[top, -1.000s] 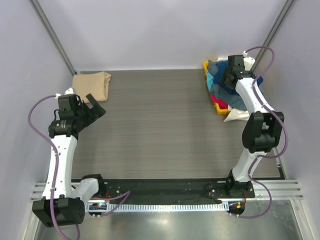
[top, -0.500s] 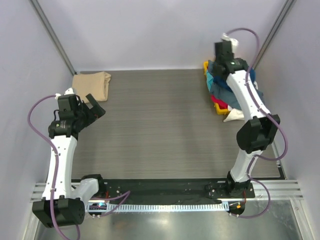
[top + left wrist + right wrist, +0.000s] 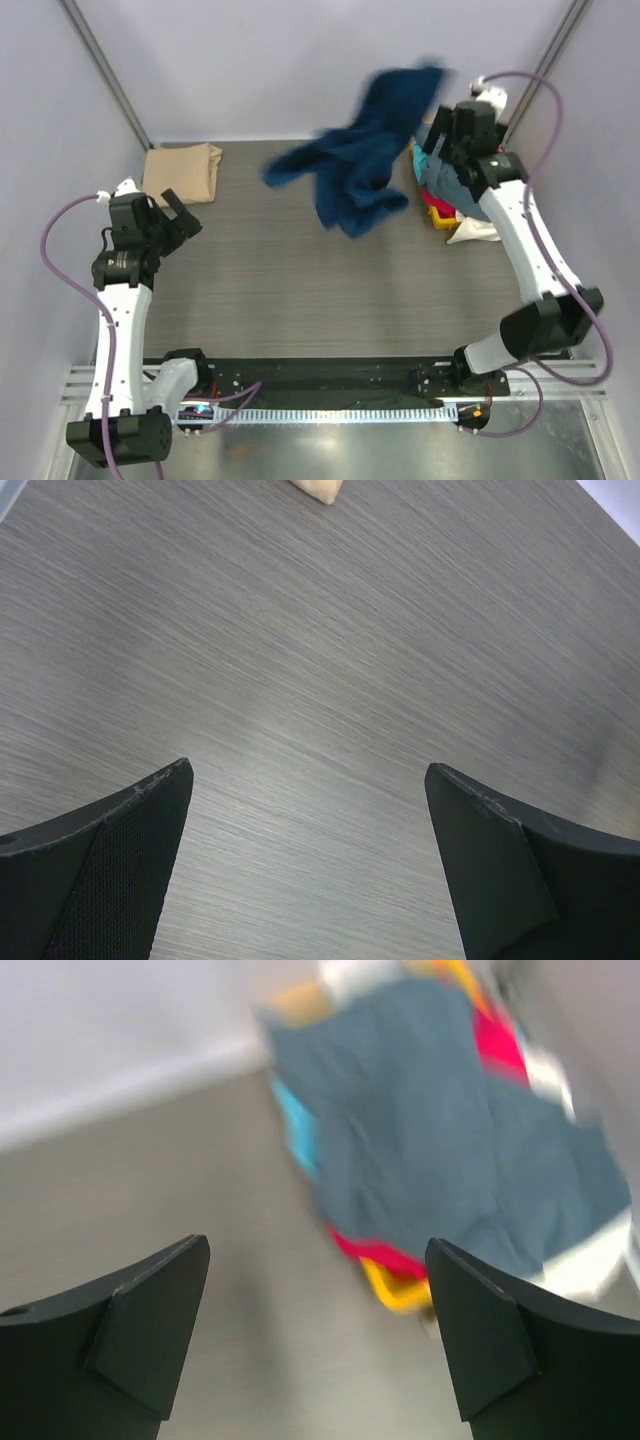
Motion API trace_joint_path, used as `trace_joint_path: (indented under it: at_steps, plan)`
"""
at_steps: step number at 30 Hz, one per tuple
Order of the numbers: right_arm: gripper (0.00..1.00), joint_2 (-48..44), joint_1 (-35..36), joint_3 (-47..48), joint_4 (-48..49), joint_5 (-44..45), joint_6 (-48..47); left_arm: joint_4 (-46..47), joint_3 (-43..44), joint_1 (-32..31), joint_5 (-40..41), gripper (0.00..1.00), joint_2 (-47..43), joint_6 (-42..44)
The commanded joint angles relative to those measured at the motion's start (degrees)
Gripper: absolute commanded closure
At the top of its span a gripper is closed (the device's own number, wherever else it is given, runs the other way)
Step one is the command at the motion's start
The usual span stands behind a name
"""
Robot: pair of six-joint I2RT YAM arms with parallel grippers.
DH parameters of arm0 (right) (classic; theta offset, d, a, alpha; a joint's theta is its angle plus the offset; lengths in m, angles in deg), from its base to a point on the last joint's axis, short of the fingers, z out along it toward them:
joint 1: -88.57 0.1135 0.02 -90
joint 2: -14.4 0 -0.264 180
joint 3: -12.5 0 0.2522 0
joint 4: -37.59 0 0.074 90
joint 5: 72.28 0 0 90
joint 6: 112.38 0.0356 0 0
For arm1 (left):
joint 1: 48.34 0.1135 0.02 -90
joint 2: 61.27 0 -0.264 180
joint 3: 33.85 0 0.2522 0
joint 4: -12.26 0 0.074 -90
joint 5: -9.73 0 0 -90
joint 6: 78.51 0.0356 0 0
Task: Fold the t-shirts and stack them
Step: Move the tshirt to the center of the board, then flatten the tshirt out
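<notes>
Two claws, both released. Left claw (image 3: 183,213) hangs well above the left side of the desk (image 3: 300,270), fingers spread wide with nothing between them. Its wrist view shows only bare wood-grain under the gap. Right claw (image 3: 443,140) is raised at the far right, above the heap (image 3: 455,185) of t-shirts. Its wrist view shows the two fingers (image 3: 140,1320) far apart with an empty gap, so it grips no cloth.

Navy t-shirt (image 3: 350,165) is up in the air over the far middle of the desk, motion-blurred. It stretches from a high tip near the right claw down to a bunched lower end, and is in neither claw. Any print on it cannot be made out.

Tan t-shirt (image 3: 183,170) lies folded flat in the far left corner, just beyond the left claw and apart from it.

The heap sits at the far right edge:
- slate-blue t-shirt (image 3: 430,1140) on top, crumpled
- teal t-shirt (image 3: 295,1120) peeking out at its left edge
- red t-shirt (image 3: 375,1255) and yellow bin under its near edge
- white t-shirt (image 3: 590,1255) at the near right

Right wrist view is blurred, so folds in the heap cannot be read.
</notes>
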Motion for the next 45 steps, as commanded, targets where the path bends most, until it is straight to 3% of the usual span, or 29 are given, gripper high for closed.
trace_joint_path:
  at_steps: [1,5,12,17,18,23,29,36,41,44,45]
  plan:
    - [0.02,5.9,-2.3,-16.4,-1.4,0.5,6.5,-1.0,0.6,0.3,1.8,0.0,-0.2,0.2]
    - [0.01,1.3,-2.4,-27.1,2.3,-4.1,7.1,-1.6,0.4,0.2,0.9,0.0,0.7,-0.1]
    - [0.01,-5.6,-2.2,-32.7,4.2,-13.5,7.7,-1.2,-1.1,0.2,-0.3,0.0,0.1,-2.1]
    - [0.01,-10.7,-2.2,-33.8,1.2,-1.5,8.4,-0.5,-2.1,-5.8,3.7,0.0,-1.7,-2.7]
    - [0.03,-11.6,-2.3,-34.6,1.1,-3.6,8.5,-0.5,-1.7,-9.0,4.5,0.0,-1.4,-2.5]
    - [0.12,-13.5,1.3,-40.2,1.6,-10.7,12.1,-1.1,-1.6,-13.2,4.3,0.0,1.1,-2.9]
    - [0.2,-10.8,13.3,-45.2,2.0,-5.8,17.4,-1.7,-1.3,-13.8,3.5,0.01,2.5,-1.9]
    - [0.25,-11.3,15.3,-51.3,2.1,-3.3,20.0,-1.9,-1.8,-13.8,2.7,0.01,0.5,-1.6]
    - [0.56,-9.9,16.5,-51.5,2.4,-2.2,21.0,-1.8,-1.6,-13.8,2.4,0.01,0.4,-1.4]
    - [0.84,-9.5,17.1,-50.3,2.2,-2.0,20.9,-1.8,-1.6,-13.8,2.3,0.01,0.2,-1.2]
    - [0.98,-9.3,17.4,-49.9,2.2,-2.2,20.8,-1.8,-1.6,-13.8,2.2,0.01,0.0,-1.2]
